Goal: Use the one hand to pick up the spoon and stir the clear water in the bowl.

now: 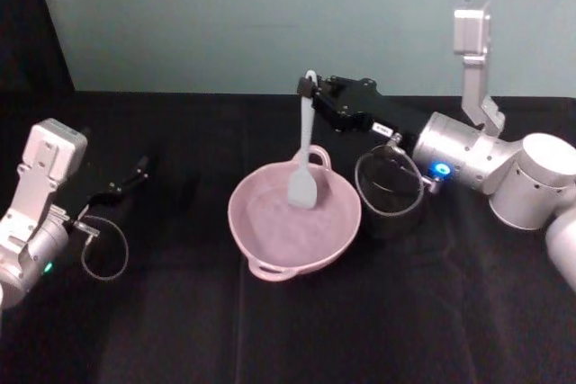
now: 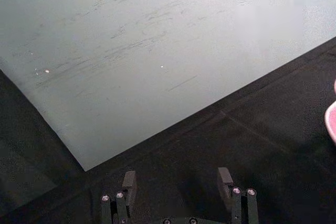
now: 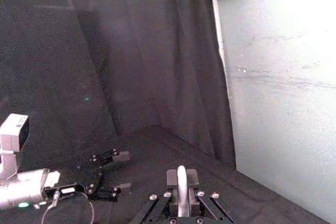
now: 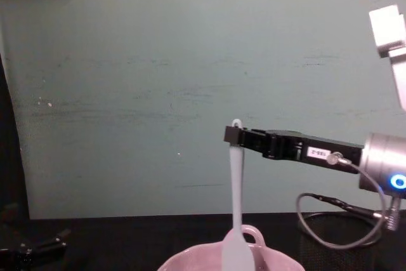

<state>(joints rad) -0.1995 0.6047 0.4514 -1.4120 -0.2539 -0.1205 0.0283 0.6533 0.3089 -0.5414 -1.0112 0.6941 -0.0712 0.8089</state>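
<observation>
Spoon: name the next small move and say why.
Probably sweep the right gripper in a small circle: it is shut on the spoon near the handle's top, and the head hangs upright inside the bowl, ready to stir. The left gripper rests open at left.

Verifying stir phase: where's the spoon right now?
Head view, centre: the spoon hangs upright from the right tool, which pinches its handle top, with its flat head down inside the pink bowl, left of the black mesh cup.
</observation>
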